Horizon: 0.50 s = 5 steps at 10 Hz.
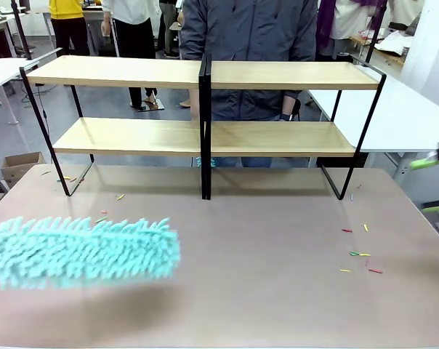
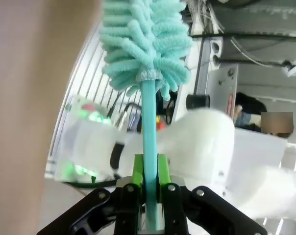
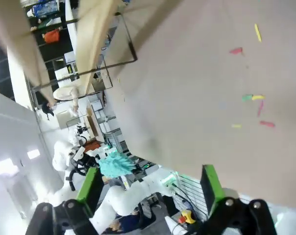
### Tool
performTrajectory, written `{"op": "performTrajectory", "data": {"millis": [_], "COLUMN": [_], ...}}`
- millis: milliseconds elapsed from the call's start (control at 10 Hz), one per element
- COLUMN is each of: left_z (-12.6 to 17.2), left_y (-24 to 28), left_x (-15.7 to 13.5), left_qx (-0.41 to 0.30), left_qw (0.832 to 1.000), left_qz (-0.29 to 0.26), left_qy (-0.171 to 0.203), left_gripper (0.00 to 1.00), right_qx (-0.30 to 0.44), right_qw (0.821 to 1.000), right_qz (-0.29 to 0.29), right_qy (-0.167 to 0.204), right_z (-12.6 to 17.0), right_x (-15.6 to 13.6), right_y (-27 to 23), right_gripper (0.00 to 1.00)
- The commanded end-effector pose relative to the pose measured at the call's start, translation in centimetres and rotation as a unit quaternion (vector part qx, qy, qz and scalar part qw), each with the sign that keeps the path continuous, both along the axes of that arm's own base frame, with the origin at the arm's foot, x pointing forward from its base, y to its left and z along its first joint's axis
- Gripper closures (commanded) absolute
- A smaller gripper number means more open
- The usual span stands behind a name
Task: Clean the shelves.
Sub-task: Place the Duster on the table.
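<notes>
Front view: we see the shelves (image 1: 205, 105), a wide two-tier rack of long light-wood boards on a thin black metal frame with a black central divider, standing at the far side of the brownish-pink tabletop (image 1: 278, 291). A person in a dark jacket (image 1: 248, 43) stands just behind the rack.

A fluffy turquoise microfibre duster (image 1: 78, 251) hangs low over the tabletop, near side of the rack and toward its left end. Its long axis runs roughly parallel to the boards. The rack lies beyond it, across open tabletop and a little to the right.

Left wrist view: the left gripper (image 2: 148, 183) is clamped tight on the duster's thin turquoise handle (image 2: 148, 127), green pads (image 2: 136, 171) flat on either side, fluffy head (image 2: 143, 39) pointing straight out past the fingers.

Right wrist view: the right gripper (image 3: 150, 183) stands wide apart, holding nothing, off the rack's right end and looking down at the tabletop. Small coloured scraps (image 3: 251, 98) lie scattered there.

We judge the left arm the one to work; the head must go forward and up to reach the lower board.
</notes>
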<state>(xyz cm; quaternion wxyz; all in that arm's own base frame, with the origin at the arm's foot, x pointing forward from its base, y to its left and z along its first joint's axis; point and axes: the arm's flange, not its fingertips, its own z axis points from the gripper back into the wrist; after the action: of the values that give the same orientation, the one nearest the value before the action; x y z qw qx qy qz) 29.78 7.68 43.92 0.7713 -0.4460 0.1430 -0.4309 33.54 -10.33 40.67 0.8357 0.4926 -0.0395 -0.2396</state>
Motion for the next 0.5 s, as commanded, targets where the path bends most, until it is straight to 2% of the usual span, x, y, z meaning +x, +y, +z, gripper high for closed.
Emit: {"op": "performTrajectory", "data": {"millis": [0, 100, 200, 300, 400], "left_z": [1.6, 0.0, 0.0, 0.0, 0.2], "left_y": [-0.8, 0.0, 0.0, 0.0, -0.3], "left_x": [-0.2, 0.0, 0.0, 0.0, 0.4], "left_qx": [0.006, 0.0, 0.0, 0.0, 0.002], "left_qw": [0.986, 1.0, 1.0, 1.0, 0.999], "left_qz": [0.169, 0.0, 0.0, 0.0, 0.049], "left_qy": [-0.008, 0.0, 0.0, 0.0, 0.001], "left_gripper": [0.87, 0.87, 0.87, 0.87, 0.87], "right_qx": [-0.051, 0.0, 0.0, -0.017, 0.054], "right_qw": [0.998, 1.0, 1.0, 1.0, 0.994], "right_qz": [0.002, 0.0, 0.0, 0.008, 0.087], "right_qy": [-0.035, 0.0, 0.0, 0.017, -0.03], "right_z": [-8.1, 0.0, 0.0, -4.1, -1.5], "right_x": [-6.1, 0.0, 0.0, 2.8, 1.8], "right_y": [12.4, 0.0, 0.0, 3.1, 3.3], "right_gripper": [0.0, 0.0, 0.0, 0.0, 0.0]}}
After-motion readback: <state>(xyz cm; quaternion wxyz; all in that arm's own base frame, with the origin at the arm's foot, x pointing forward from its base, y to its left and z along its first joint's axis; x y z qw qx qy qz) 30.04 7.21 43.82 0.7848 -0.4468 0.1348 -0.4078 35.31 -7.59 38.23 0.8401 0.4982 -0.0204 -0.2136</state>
